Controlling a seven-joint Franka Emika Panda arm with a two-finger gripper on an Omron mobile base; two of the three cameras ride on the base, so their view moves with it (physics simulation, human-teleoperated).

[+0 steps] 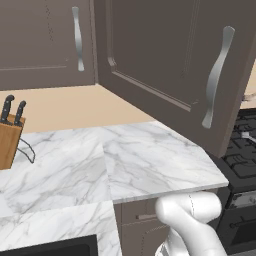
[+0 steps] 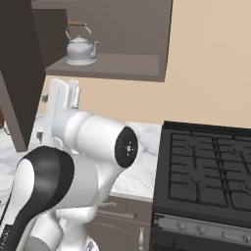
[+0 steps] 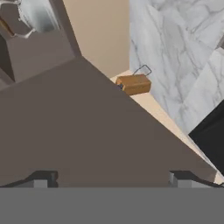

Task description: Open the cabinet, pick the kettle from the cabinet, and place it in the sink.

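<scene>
Arm raised below the cabinet (image 2: pixel 112 63), jaws spread wide.

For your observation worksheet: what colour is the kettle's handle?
Light brown, on the silvery kettle; the right base view shows it best.

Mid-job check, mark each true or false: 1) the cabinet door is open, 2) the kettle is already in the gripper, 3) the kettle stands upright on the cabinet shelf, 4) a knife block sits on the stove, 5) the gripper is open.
1) True: the cabinet door stands swung out over the counter.
2) False: the gripper holds nothing; the kettle is apart from it.
3) True: it stands upright on the shelf.
4) False: the knife block sits on the counter, away from the stove.
5) True: its fingertips stand wide apart.
</scene>
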